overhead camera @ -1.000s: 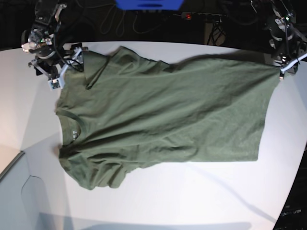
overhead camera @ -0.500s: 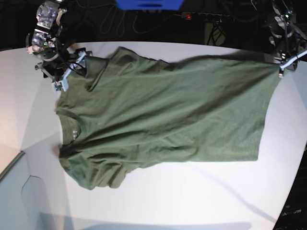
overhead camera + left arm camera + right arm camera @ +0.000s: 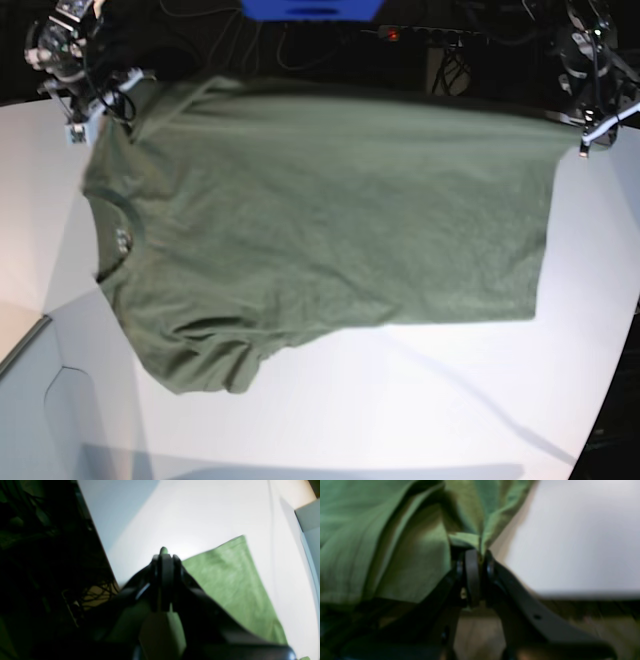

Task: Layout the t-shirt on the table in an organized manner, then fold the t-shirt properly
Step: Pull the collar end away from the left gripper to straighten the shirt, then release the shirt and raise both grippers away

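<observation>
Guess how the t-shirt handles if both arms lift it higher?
Likely floppy, though the t-shirt is stretched nearly straight between the right tool and left tool. Probably light, since thin pinches hold it. The free sleeve still bunched on the table would likely drag.

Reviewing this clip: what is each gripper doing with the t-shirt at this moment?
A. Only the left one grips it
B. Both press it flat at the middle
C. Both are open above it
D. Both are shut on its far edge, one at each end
D: the right gripper pinches the t-shirt near the sleeve, and the left gripper is shut on the hem corner.
</observation>
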`<state>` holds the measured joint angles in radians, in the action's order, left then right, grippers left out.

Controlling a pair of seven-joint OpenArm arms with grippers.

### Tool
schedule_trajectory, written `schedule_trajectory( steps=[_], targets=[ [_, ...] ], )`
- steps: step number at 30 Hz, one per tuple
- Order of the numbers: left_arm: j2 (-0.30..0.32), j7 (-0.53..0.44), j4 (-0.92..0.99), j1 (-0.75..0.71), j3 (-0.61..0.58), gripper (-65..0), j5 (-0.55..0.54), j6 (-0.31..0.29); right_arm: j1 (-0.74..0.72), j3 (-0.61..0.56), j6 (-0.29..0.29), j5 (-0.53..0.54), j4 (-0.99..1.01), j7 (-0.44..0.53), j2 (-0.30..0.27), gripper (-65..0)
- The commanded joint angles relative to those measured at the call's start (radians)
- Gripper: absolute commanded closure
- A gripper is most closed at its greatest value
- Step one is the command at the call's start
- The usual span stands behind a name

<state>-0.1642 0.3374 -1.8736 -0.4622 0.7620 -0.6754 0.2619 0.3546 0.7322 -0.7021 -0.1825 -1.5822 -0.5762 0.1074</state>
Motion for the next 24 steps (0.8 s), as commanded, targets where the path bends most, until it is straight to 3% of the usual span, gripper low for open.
schedule_trajectory(
  steps=[1,5,24],
  targets=[
    [0.007,-0.041,-0.021,0.000,0.004,0.0,0.012,-0.005,0.017,0.025,0.004,-0.028,-0.031,-0.026,0.013,0.0],
    [0.007,-0.041,-0.027,0.003,0.004,0.0,0.012,-0.005,0.050,0.062,0.004,-0.028,-0.102,-0.026,0.042,0.0],
    [0.008,-0.042,-0.122,-0.007,0.011,0.0,0.007,-0.006,-0.015,0.066,0.004,0.011,-0.106,-0.026,0.042,0.0]
  ],
)
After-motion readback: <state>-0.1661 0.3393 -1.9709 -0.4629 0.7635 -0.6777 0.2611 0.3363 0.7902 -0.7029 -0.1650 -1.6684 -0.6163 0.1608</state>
